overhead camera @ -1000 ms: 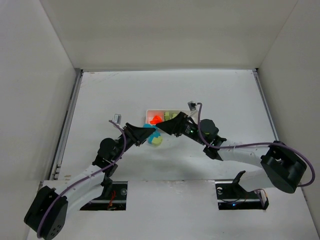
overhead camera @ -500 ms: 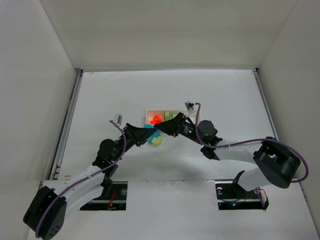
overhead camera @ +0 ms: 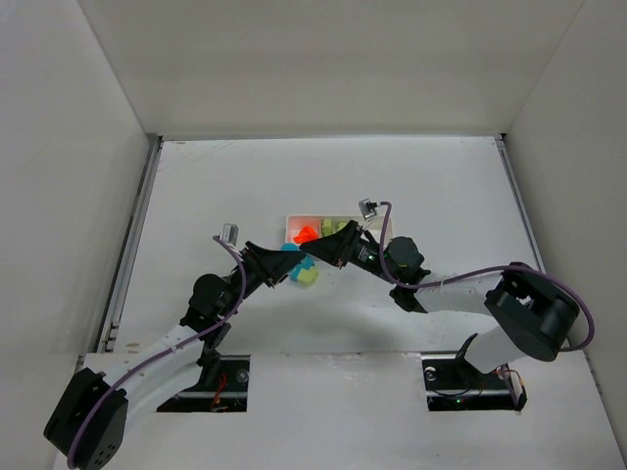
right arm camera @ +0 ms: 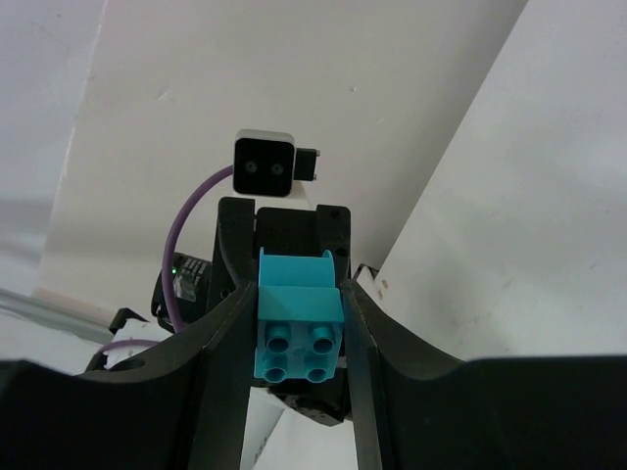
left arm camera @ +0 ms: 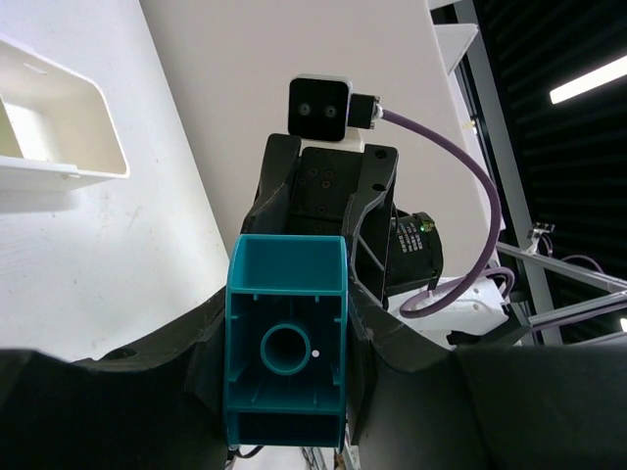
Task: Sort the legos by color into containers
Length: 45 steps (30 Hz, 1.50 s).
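L gripper (left arm camera: pixel 286 338) clamped on teal lego (left arm camera: pixel 286 294) | R gripper (right arm camera: pixel 300 328) gripping same lego, stud side | lego between both grippers, just beside tray (overhead camera: pixel 294 221), near yellow-green lego (overhead camera: pixel 307 277)

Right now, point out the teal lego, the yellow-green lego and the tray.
teal lego (left arm camera: pixel 286 343), left wrist view, hollow underside
yellow-green lego (overhead camera: pixel 308 277), top external view, top face
tray (left arm camera: pixel 59 108), left wrist view, inner wall
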Each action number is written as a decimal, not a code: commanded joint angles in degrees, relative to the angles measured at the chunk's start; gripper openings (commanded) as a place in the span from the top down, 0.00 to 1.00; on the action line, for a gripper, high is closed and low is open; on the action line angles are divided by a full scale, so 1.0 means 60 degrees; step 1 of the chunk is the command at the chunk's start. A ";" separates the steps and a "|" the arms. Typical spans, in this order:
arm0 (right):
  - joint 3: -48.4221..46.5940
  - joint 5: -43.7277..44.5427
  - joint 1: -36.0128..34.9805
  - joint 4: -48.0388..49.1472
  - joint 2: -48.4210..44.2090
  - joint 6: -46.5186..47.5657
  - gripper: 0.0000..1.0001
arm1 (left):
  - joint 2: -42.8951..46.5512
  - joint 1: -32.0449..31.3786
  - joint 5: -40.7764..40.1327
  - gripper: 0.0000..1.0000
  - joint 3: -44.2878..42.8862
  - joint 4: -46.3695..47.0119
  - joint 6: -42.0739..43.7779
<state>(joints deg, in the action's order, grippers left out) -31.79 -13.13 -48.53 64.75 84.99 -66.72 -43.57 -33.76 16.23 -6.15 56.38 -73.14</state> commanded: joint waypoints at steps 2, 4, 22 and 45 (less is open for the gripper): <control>-0.0078 0.0048 -0.0092 0.0780 -0.0249 -0.0101 0.64 | 0.0172 -0.0006 -0.0097 0.58 -0.0132 0.0740 0.0105; -0.0019 0.0063 0.0010 0.0737 -0.0264 -0.0086 0.64 | 0.0201 0.0053 -0.0127 0.50 -0.0117 0.0667 0.0135; 0.0640 0.0063 0.0670 0.0707 -0.0483 -0.0072 0.64 | 0.0334 0.0463 -0.0259 0.63 -0.0088 0.0037 0.0311; 0.1389 0.0353 0.3437 -0.3152 -0.2693 0.1726 0.65 | 0.0496 0.1386 -0.0214 0.86 -0.0673 -0.1911 0.1364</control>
<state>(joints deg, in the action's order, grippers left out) -21.19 -13.98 -30.48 55.94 72.23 -63.33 -39.97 -24.82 15.03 -6.52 44.66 -68.47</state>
